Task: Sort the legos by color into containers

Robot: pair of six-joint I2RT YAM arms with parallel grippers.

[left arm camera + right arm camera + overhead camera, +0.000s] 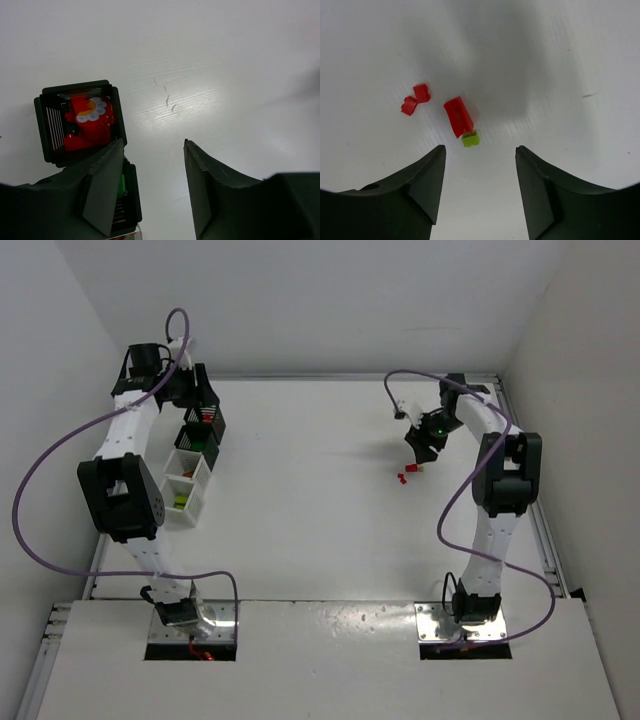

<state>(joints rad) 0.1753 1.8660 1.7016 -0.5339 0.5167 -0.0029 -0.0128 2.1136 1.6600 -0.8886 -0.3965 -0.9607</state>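
Note:
Four containers stand in a row at the far left: a black bin (207,415) holding red legos (85,122), a second black bin (198,438) with a green piece (121,184), and two white bins (186,466), the nearer holding yellow-green legos (180,502). My left gripper (152,145) hovers open and empty beside the black bins. At the far right, my right gripper (480,150) stands open just short of a larger red block (458,116) with a yellow-green brick (470,139) touching its near end. Two tiny red bricks (416,99) lie to their left.
White walls close in behind and on both sides of the white table (320,500). The arms' metal base plates (195,625) sit at the near edge. Purple cables loop beside each arm. The loose legos (405,478) lie below the right gripper in the top view.

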